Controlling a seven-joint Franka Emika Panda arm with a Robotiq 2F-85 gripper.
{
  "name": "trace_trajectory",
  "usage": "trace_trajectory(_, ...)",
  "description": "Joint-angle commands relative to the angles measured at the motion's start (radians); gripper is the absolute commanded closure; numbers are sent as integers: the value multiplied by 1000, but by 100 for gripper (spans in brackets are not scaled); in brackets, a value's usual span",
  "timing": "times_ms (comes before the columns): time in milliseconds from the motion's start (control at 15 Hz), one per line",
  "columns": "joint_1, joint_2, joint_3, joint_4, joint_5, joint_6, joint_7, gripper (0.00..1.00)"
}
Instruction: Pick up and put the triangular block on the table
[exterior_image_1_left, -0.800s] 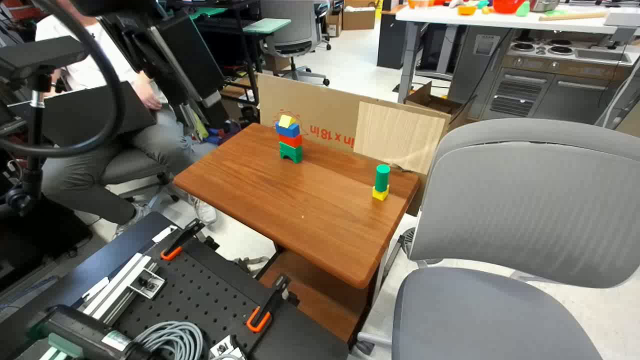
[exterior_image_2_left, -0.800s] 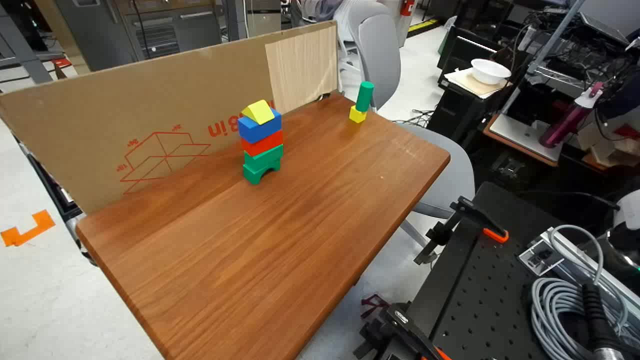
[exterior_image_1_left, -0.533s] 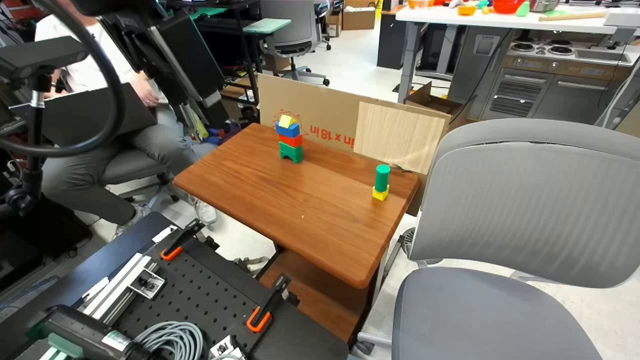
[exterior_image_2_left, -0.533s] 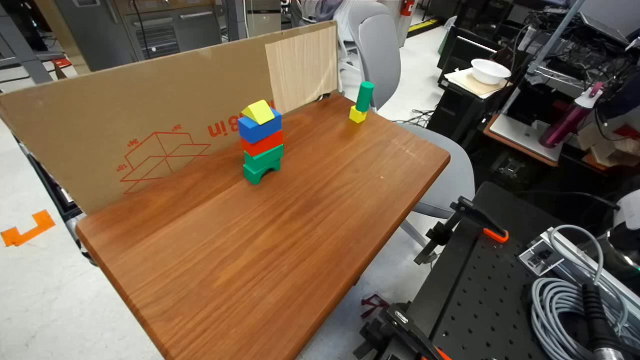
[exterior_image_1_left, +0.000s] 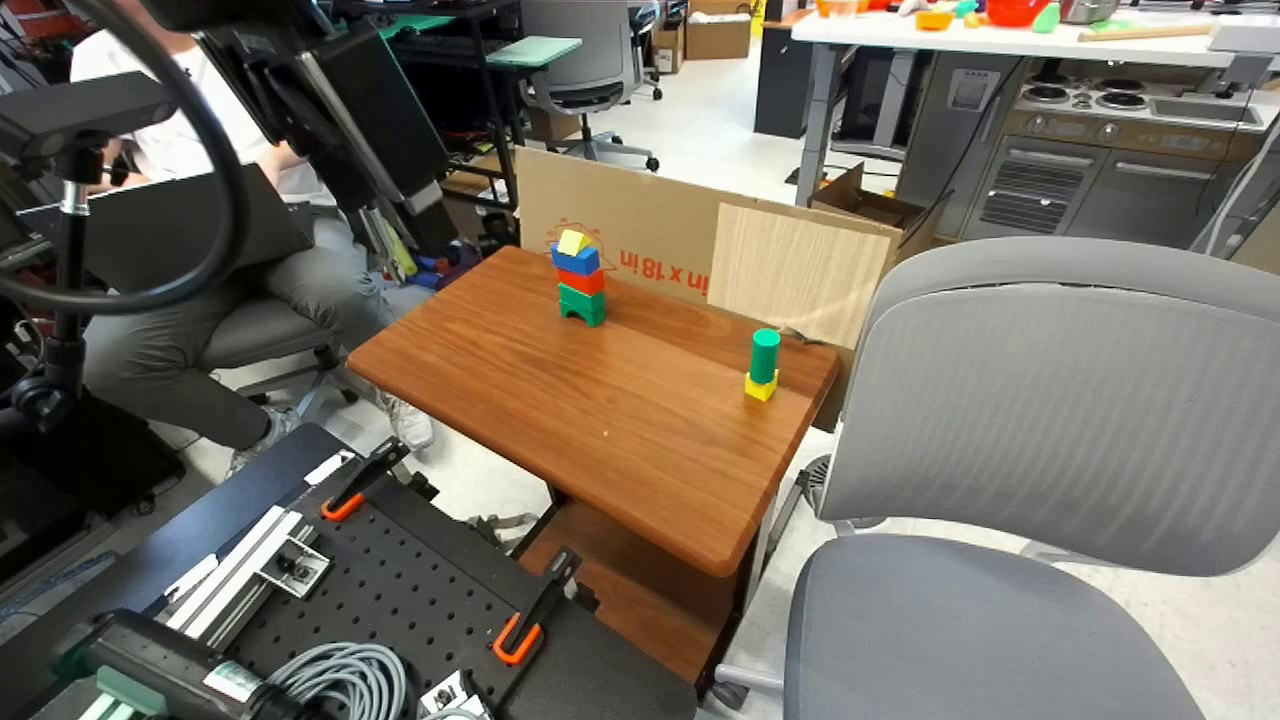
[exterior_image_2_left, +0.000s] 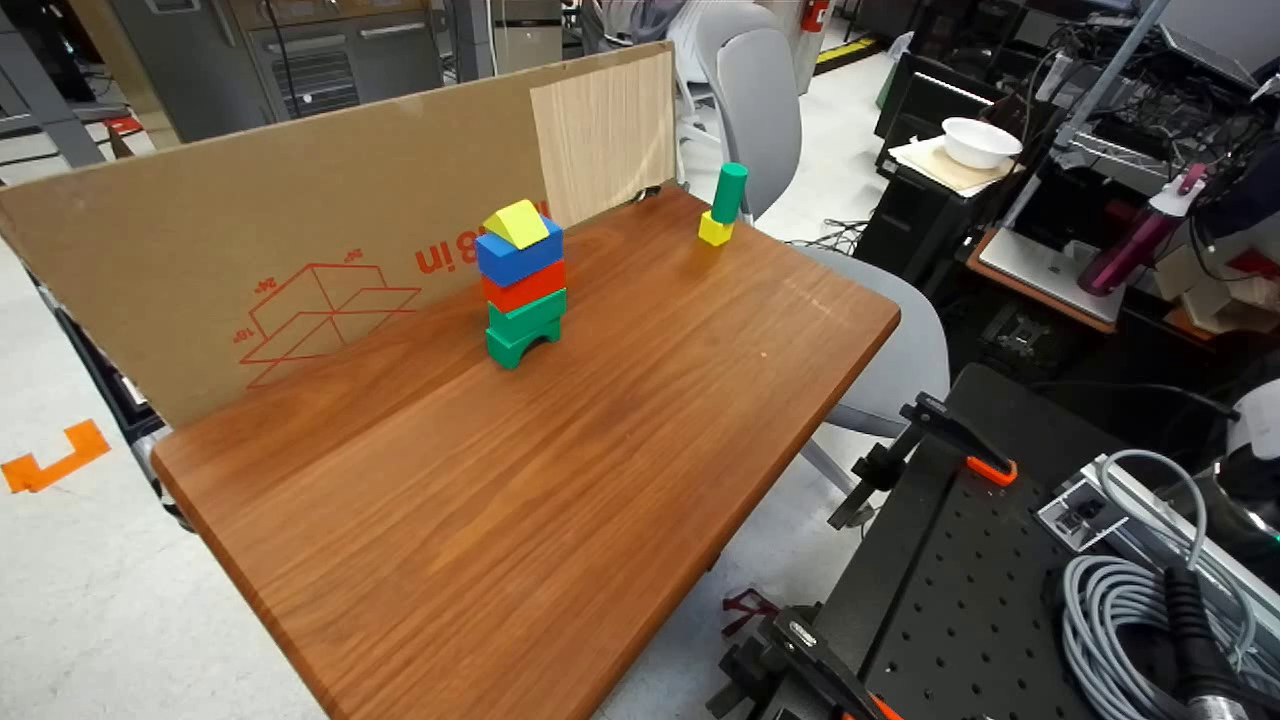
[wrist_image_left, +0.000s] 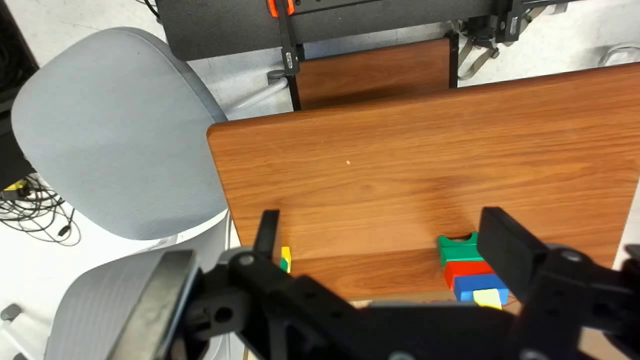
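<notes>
The yellow triangular block (exterior_image_1_left: 573, 242) lies on top of a stack of blocks in both exterior views (exterior_image_2_left: 518, 223). Under it are a blue block (exterior_image_2_left: 518, 258), a red block (exterior_image_2_left: 524, 288) and green blocks (exterior_image_2_left: 526, 328). The stack stands on the reddish-brown table (exterior_image_2_left: 560, 480) near its cardboard-backed edge. In the wrist view my gripper (wrist_image_left: 381, 222) is open, with nothing between its fingers, and hangs above the table (wrist_image_left: 400, 165). The stack shows by the right finger, which covers part of it; the triangular block (wrist_image_left: 487, 298) is partly cut off by the gripper body.
A green cylinder (exterior_image_1_left: 765, 355) stands on a yellow block (exterior_image_1_left: 760, 388) near the table's chair-side end. A cardboard sheet (exterior_image_2_left: 380, 190) rises along one long edge. A grey chair (exterior_image_1_left: 1060, 400) stands beside the table. A black perforated board (exterior_image_1_left: 420, 590) with clamps faces the opposite edge.
The blocks, table and stack have not moved. Only the seated person's hand has shifted at the laptop in an exterior view.
</notes>
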Motion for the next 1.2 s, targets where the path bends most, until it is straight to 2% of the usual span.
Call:
trace_trajectory(0,4,0,-4,2,-3,-3,2,0)
trace_trajectory(333,4,0,-4,2,-3,-3,2,0)
trace_trajectory(533,6,33,14,11,13,18,44,0)
trace_trajectory(667,18,78,26,31,14,9,49,0)
trace_trajectory(800,31,137,43,44,18,48,64,0)
trace_trajectory(1133,101,372,40,119,99,175,29,0)
